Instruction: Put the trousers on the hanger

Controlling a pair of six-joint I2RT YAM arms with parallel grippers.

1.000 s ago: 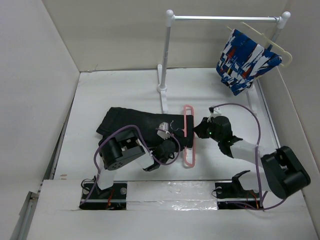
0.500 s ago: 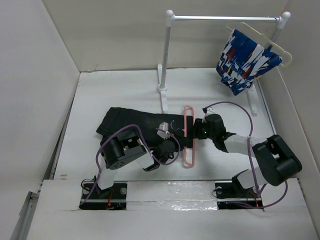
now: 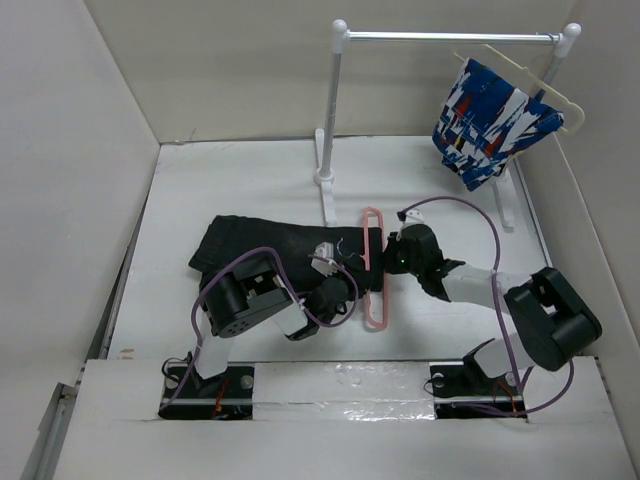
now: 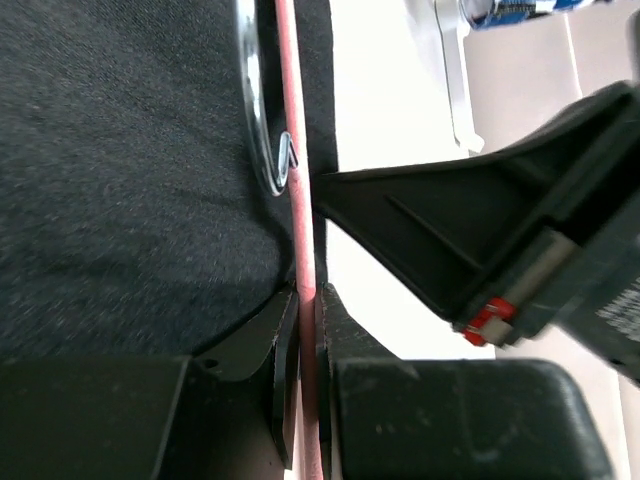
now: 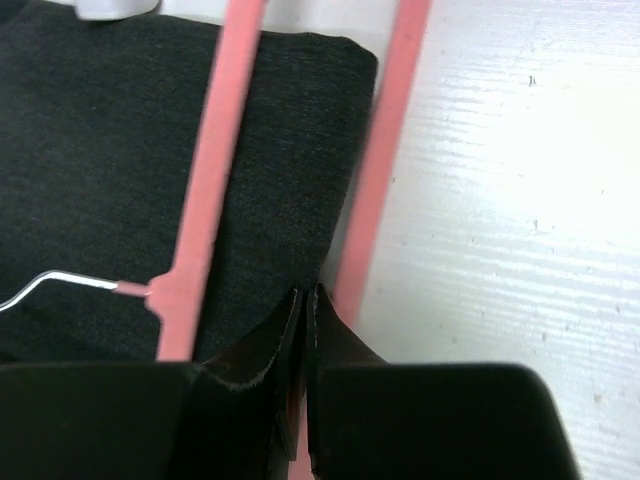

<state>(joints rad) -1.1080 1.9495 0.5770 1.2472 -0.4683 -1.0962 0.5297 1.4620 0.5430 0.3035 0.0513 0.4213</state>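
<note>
The black trousers [image 3: 250, 250] lie flat on the white table, their right end passing through the pink hanger [image 3: 372, 265]. My left gripper [image 3: 348, 287] is shut on one thin pink bar of the hanger [image 4: 296, 200], with the trousers [image 4: 120, 180] to its left. My right gripper [image 3: 392, 262] is just right of the hanger. In the right wrist view it [image 5: 305, 298] is shut at the edge of the trousers [image 5: 120, 150], between the hanger's two pink bars [image 5: 390, 130]. The hanger's metal hook [image 4: 255, 120] lies on the cloth.
A white clothes rack [image 3: 340, 110] stands at the back. A blue, white and red patterned garment [image 3: 490, 120] hangs from it on a cream hanger [image 3: 535, 80] at the right. White walls enclose the table on three sides.
My right gripper has shifted slightly and come down a little, close by the hanger. The hanger has shifted slightly left and back. The left arm has barely moved.
</note>
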